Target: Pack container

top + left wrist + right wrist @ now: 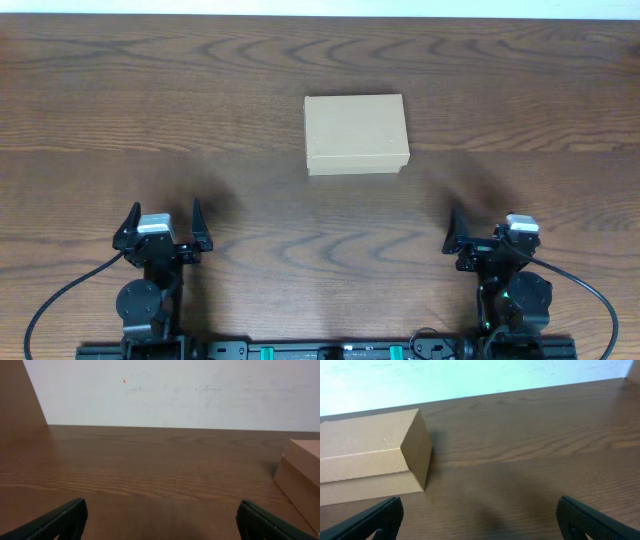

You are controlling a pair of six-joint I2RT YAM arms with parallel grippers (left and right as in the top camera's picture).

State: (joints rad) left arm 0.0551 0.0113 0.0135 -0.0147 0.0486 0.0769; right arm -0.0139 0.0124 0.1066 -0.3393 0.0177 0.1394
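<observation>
You've got one small rectangular tan cardboard box, the container [356, 133], flat on the dark brown wood-grain table [100, 100]. It sits about mid-width, past the centre towards the far edge, long side running left-right. The flap lid is down and the top face is flat and plain. The right wrist view shows a seam line along the side wall.

Your left gripper [165, 213] is near the front edge on the left, jaws spread wide, with nothing between them. It's well apart from the box. In its wrist view only a box corner shows at the right edge, with the pale wall [200, 390] behind the table.

Your right gripper [479, 517] is near the front edge on the right. It's also fully spread and empty, well clear of the box, which sits left of centre in its wrist view.
</observation>
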